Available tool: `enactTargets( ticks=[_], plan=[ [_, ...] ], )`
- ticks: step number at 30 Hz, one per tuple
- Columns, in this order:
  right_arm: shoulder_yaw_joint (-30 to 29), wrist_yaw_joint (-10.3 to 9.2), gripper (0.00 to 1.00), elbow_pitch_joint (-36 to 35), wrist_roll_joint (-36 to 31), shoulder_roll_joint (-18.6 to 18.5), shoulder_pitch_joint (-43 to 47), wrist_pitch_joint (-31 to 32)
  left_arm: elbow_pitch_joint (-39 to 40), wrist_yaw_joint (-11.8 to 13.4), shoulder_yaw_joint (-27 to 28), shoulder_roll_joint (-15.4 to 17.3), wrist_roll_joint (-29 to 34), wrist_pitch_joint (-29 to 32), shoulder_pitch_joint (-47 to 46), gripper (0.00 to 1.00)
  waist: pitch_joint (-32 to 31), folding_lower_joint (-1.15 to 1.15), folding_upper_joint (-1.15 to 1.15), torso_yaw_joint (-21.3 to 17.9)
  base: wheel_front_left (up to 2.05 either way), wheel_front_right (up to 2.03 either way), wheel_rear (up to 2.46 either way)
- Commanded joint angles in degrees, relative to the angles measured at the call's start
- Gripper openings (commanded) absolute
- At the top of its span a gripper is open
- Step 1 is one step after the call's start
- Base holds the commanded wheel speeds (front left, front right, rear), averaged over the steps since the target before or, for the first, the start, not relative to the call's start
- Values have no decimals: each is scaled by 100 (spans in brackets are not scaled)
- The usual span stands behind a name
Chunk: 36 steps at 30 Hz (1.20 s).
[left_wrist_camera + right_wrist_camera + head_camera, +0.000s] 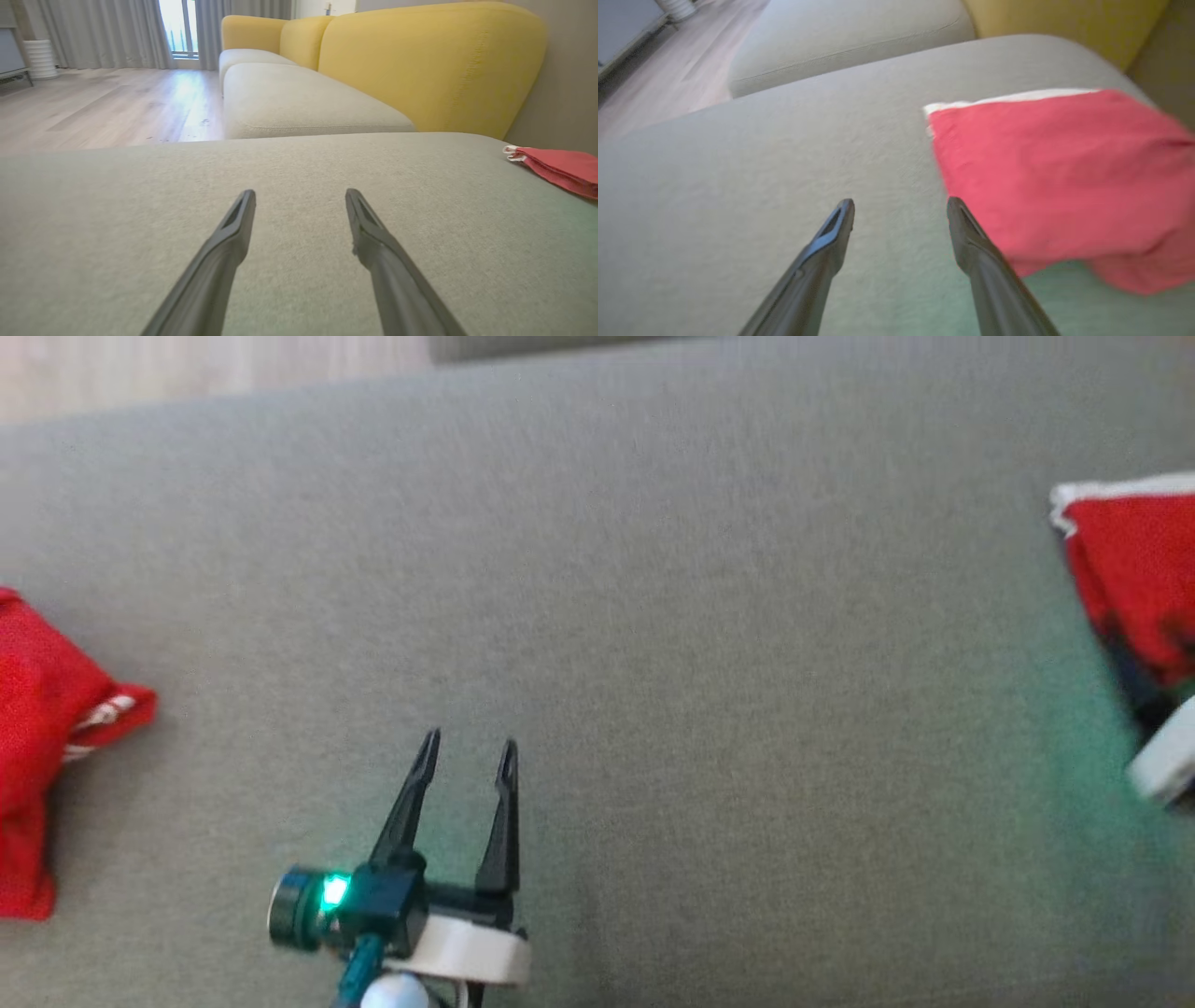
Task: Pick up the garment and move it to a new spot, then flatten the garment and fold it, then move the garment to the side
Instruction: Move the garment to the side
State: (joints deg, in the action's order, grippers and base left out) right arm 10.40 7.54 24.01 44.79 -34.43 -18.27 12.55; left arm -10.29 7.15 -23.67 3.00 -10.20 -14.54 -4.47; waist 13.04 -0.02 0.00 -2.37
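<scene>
**K:** Grey seat cushion (653, 569), woven, bare across its middle. Where on it does the garment sit?

**R:** Red garment (1055, 177), white band along one edge, lies folded on the cushion's right end. The head view is blurred there.

**K:** Right jaws?

**R:** Apart, nothing between them. In the right wrist view one finger overlaps the garment's near edge. Touching or just above it, cannot tell.

**K:** Step in hand?

**R:** Judgement: the last one. The garment looks folded and set to the side, with the jaws off it. What's left is a clean exit. Lift clear of the cushion first, then draw back along the fingers' own line with the jaws wide. No sideways sweep, because a fingertip catching the hem would drag the fold open.

**K:** Left jaws?

**R:** Apart and empty, low over the cushion's middle, well apart from the garment. No part in this step, so best left parked.

**K:** Anything further out?

**R:** Second red cloth (37, 737), bunched, at the cushion's left end. Possibly another item, not certain. Past the cushion's far edge are a yellow backrest (420, 60) and a wooden floor (93, 107).
</scene>
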Motion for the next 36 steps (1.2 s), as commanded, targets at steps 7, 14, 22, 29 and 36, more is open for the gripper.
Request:
enactTargets(
  ticks=[7, 14, 22, 29, 36],
  plan=[
    [892, -5, 100, -388, -345, 509, 740, -911, -74, 208, 325, -13, -352, -46, 363, 100, -1306, 2, 0, 356, 0, 0, 0],
    [1062, -5, 100, -307, -1060, 1045, 1149, -2229, 28, 305, 506, -13, -384, -46, 595, 100, -1705, 2, 0, 490, 0, 0, 0],
    [325, -5, 100, -359, -1862, 1789, 1796, -2747, 243, 395, 628, -13, -311, -46, 979, 100, -2058, 2, 0, 578, 0, 0, 0],
    [-192, -5, 100, -916, -2501, 2313, 2535, -2753, 305, 415, 676, -13, -249, -46, 1208, 100, -2198, 2, 0, 602, 0, 0, 0],
    [-263, -5, 100, -1082, -2766, 2450, 2758, -2754, 305, 425, 710, -13, -253, -46, 1347, 100, -2233, 2, 0, 552, 0, 0, 0]
  ],
)
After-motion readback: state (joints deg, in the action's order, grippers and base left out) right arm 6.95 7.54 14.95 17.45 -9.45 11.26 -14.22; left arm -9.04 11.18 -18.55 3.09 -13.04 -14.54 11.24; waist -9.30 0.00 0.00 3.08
